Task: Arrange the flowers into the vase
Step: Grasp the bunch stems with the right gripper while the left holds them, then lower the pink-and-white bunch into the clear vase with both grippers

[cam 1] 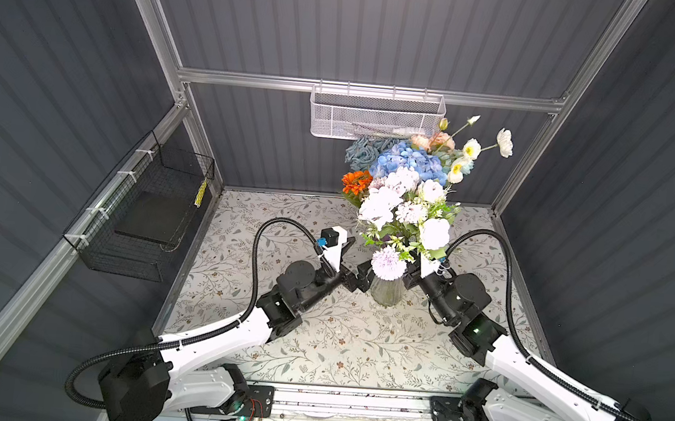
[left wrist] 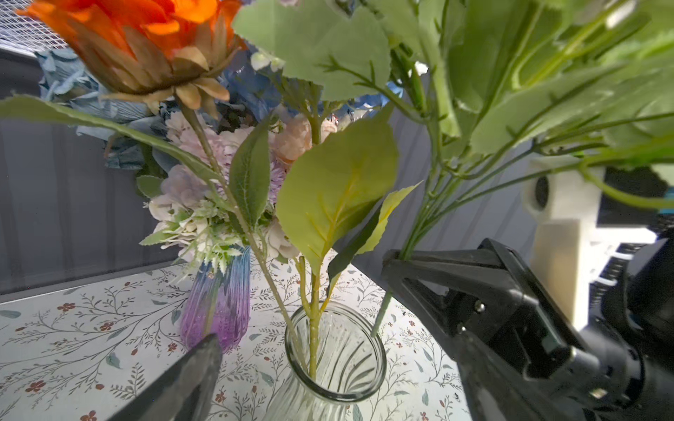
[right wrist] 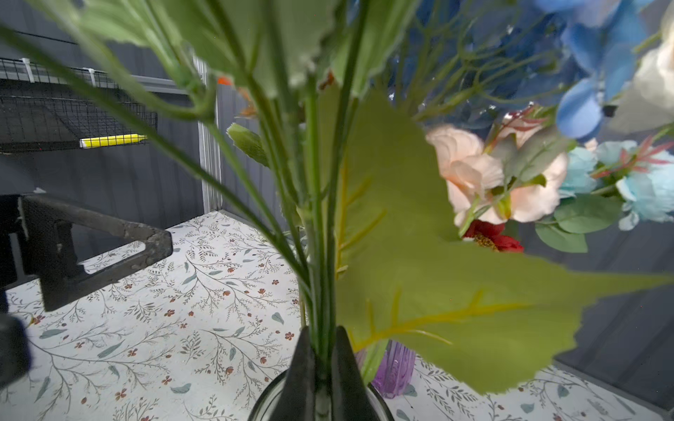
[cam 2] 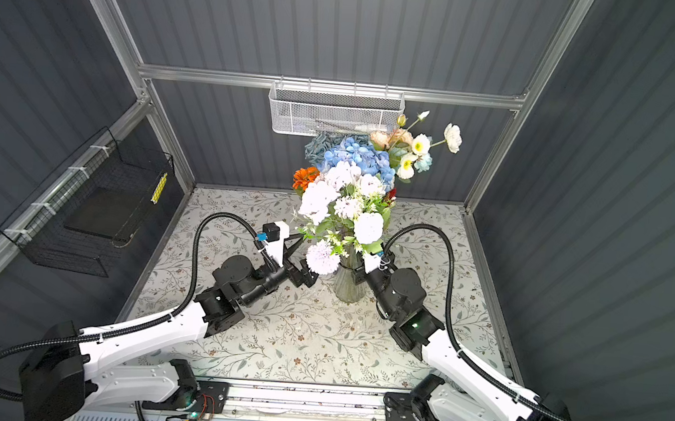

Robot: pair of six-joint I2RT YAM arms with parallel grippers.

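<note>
Right gripper (right wrist: 324, 333) is clamped on a leafy flower stem (right wrist: 321, 262) whose tip hangs below it at the clear vase (left wrist: 381, 368) rim, so I should nudge inward before lowering; left gripper (cam 1: 358, 259) gapes alongside.

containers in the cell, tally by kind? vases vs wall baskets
Vases: 2 (clear ribbed glass vase, purple-and-blue ribbed glass vase)
Wall baskets: 2 (white metal mesh basket, black wire basket)
Total: 4
</note>
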